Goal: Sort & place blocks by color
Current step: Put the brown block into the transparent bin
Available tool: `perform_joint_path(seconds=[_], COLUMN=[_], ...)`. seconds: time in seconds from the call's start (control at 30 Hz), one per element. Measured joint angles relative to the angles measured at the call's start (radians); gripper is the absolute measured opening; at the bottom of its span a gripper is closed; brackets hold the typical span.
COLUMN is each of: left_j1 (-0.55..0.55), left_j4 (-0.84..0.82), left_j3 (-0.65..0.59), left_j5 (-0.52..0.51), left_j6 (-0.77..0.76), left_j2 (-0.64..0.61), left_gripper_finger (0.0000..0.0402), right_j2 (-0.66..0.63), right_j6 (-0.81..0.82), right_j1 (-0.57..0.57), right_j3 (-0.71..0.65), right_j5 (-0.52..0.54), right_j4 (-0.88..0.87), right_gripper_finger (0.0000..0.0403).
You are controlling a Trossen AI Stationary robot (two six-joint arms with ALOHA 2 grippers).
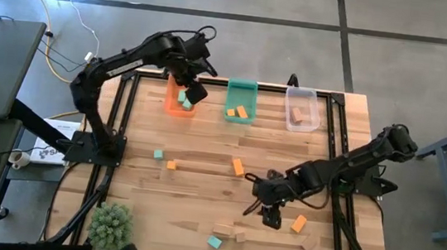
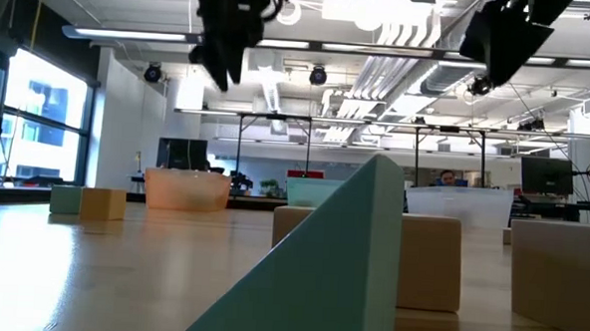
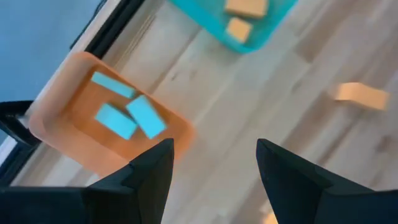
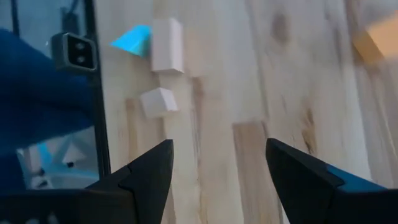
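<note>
Three teal blocks (image 3: 127,113) lie blurred in the orange bin (image 3: 59,102), worktop 11 o'clock; my left gripper (image 3: 211,165) hangs spread, empty. Right gripper (image 4: 217,165), 5 o'clock, spread over bare wood; wood blocks (image 4: 163,71) beyond.

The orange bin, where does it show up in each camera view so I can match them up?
High view: the orange bin sits at the table's far edge, under the left gripper.
Low view: pale orange bin, left of centre, far back.
Left wrist view: left side, three teal blocks inside.
Right wrist view: not in it.
Shared landmark: the teal bin right beside it.
</note>
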Motion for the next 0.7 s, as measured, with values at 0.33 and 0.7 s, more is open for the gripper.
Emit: perform_joint_path(seconds=[0.33, 0.7], left_j1=[-0.192, -0.431], left_j4=[-0.030, -0.123], left_j3=[0.000, 0.000], left_j5=[-0.011, -0.188], left_j6=[-0.169, -0.348], left_j2=[-0.128, -0.152], left_gripper_finger=[0.0216, 0.0216], right_j2=[0.084, 0.198], right_j6=[-0.231, -0.313], right_j1=[0.092, 0.131], right_j3=[0.000, 0.000], right_j5=[0.052, 0.098], right_j4=[0.170, 0.302], right_gripper_finger=[0.0243, 0.0243])
